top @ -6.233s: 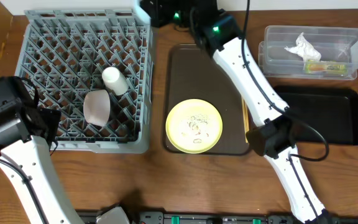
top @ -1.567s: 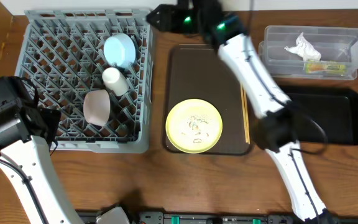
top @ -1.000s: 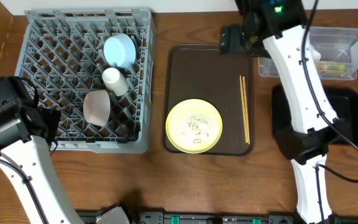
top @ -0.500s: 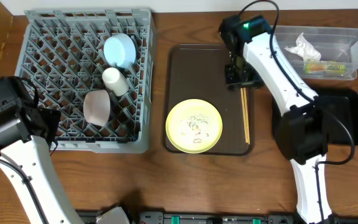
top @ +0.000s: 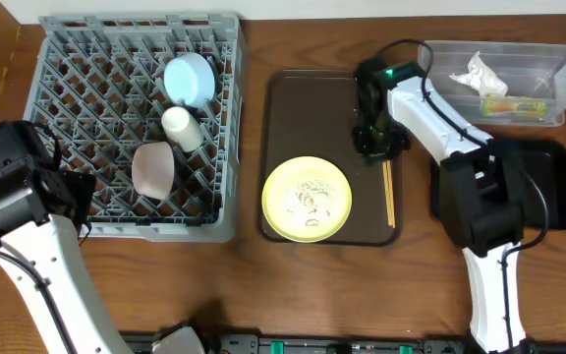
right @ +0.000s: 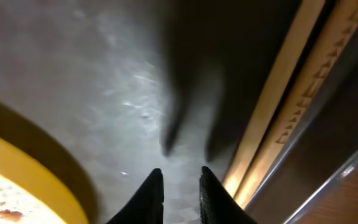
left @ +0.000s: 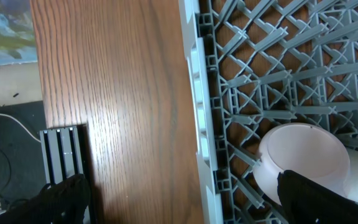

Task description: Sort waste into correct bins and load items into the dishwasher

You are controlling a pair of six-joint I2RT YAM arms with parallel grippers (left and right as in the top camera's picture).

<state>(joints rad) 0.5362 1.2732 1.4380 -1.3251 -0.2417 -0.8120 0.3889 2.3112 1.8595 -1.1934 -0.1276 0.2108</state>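
Right gripper (right: pixel 181 173) seemingly just beside chopsticks (right: pixel 273 104).

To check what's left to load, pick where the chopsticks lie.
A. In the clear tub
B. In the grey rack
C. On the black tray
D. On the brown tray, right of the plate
D: the chopsticks lie along the right side of the brown tray, just right of the plate.
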